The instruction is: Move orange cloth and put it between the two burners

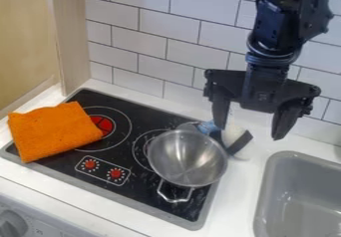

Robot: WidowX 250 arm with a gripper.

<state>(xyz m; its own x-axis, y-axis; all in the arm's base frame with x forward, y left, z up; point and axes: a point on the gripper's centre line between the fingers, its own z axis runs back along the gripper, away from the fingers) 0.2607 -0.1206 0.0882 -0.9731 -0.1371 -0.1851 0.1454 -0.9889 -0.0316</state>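
Folded orange cloth (53, 131): we see it lying across the left edge of the flat black cooktop (150, 191), partly over the left burner (110, 125). Round silver metal pot (188, 159) over the right burner (138, 149), wire handle toward the front edge. Black two-finger gripper (252, 130) above the cooktop's back right corner, fingers spread wide. Grey rectangular sink (266, 181), we note, beyond the right edge.

2 burners (141, 147) partly hidden; sink (265, 183) cut off.
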